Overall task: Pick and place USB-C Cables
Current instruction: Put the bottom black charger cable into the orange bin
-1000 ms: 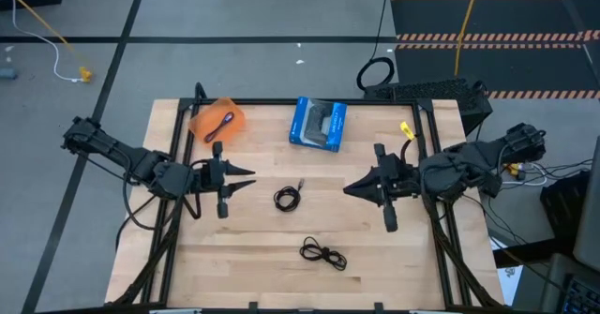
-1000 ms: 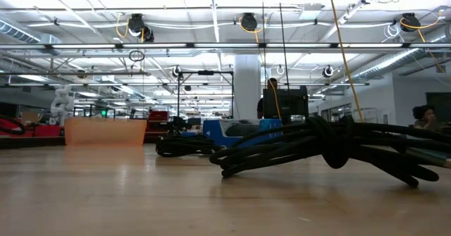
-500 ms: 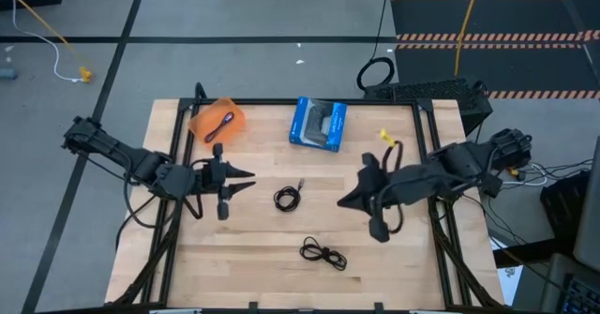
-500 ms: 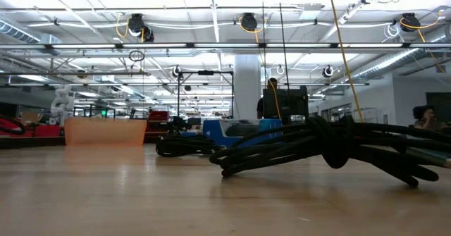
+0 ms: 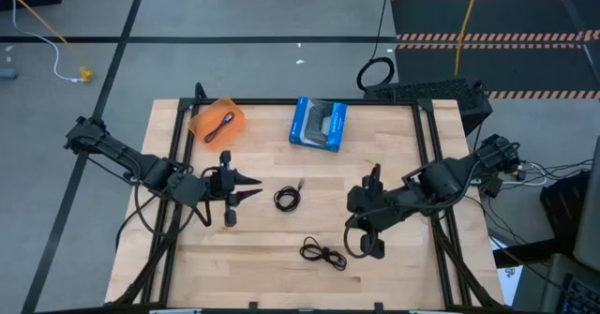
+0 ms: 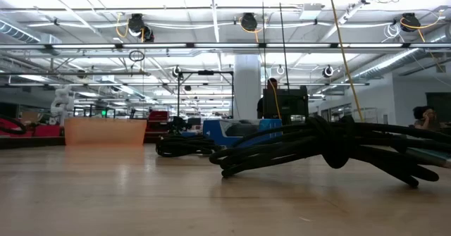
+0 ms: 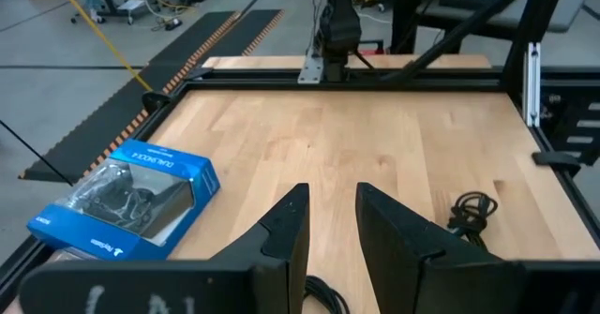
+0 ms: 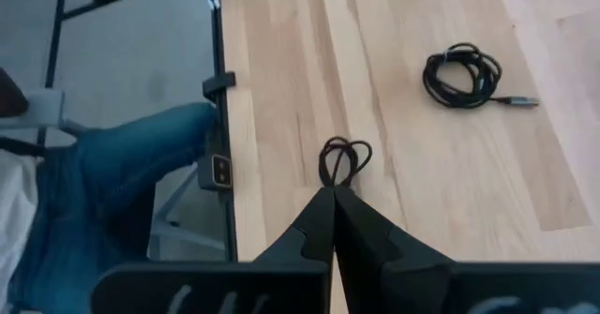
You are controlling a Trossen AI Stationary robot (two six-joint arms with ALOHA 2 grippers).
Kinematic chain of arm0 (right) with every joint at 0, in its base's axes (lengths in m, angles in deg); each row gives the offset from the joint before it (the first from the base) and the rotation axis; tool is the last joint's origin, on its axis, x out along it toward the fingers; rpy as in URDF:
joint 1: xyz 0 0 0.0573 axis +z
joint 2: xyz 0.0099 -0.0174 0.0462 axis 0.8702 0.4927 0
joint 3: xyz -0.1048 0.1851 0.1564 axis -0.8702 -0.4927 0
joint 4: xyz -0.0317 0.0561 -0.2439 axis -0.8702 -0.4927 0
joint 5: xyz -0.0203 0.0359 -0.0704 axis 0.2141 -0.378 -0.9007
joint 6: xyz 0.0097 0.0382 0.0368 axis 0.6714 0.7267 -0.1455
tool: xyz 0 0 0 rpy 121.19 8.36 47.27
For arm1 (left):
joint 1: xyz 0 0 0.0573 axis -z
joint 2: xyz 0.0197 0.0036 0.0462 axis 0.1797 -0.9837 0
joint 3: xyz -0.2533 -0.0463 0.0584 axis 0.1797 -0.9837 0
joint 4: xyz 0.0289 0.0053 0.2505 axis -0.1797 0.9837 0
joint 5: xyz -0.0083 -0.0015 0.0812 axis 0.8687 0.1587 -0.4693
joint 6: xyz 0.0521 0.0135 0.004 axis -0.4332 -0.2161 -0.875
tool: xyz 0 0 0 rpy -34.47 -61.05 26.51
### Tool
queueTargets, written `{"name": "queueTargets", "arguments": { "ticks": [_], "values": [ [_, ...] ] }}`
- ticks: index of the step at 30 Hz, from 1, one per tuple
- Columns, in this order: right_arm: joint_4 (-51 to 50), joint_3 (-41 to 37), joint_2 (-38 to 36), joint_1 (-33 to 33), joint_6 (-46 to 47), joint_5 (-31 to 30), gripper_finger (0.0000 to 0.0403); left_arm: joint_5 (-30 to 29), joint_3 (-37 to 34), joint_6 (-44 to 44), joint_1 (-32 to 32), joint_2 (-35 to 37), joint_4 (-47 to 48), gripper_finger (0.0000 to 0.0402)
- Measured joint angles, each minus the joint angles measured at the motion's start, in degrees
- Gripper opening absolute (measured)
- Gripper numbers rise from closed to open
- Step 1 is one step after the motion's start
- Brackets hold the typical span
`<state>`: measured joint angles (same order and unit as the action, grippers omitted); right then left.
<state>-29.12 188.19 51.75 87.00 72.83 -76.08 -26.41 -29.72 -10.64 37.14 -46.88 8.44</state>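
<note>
**Right gripper over front cable, left gripper beside centre coil**

- Wooden table (image 5: 262,258), 2 arms reaching in from either side.
- Right gripper (image 5: 353,231): fingers pressed together, nothing between them. It sits toward the front of the table, tips pointing at the tied black cable (image 5: 323,254) lying well below them. Right wrist view: closed tips (image 8: 333,201) appear at the near end of that cable (image 8: 344,160); they do not touch it.
- Left gripper (image 5: 251,187): fingers (image 7: 286,230) slightly apart, empty, pointing across the table at the coiled black cable (image 5: 287,198) near the table's middle. A clear gap of bare wood lies between tips and coil.
- 3rd cable, blue-purple (image 5: 223,122): lies inside the orange bin (image 5: 208,113) at the back left corner.
- Blue box (image 5: 319,123): back centre, well apart from both grippers; also seen in the left wrist view (image 7: 127,201).
- Low view: the front black cable (image 6: 331,151) fills the right half; orange bin (image 6: 106,132) behind at left.
- Right wrist view: a person's leg in jeans (image 8: 112,192) beside the table's front edge.
</note>
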Motion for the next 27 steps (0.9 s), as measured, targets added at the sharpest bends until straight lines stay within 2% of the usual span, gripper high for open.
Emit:
{"name": "queueTargets", "arguments": {
  "ticks": [10, 18, 27],
  "values": [
    [-6.2, 0.0, 3.8, 1.4, 2.2, 4.4, 0.0, 0.0, 0.0, 0.1, -0.1, 0.0, 0.0, 0.0092],
    [-12.6, 0.0, 7.4, 1.4, 3.0, 4.5, 0.0, 0.0, 0.0, 0.1, -0.1, 0.0, 0.0, 0.0092],
    [-13.0, 0.0, 8.2, 1.4, 2.8, 4.9, 0.0, 0.0, 0.0, 0.1, -0.1, 0.0, 0.0, 0.0092]
  ]
}}
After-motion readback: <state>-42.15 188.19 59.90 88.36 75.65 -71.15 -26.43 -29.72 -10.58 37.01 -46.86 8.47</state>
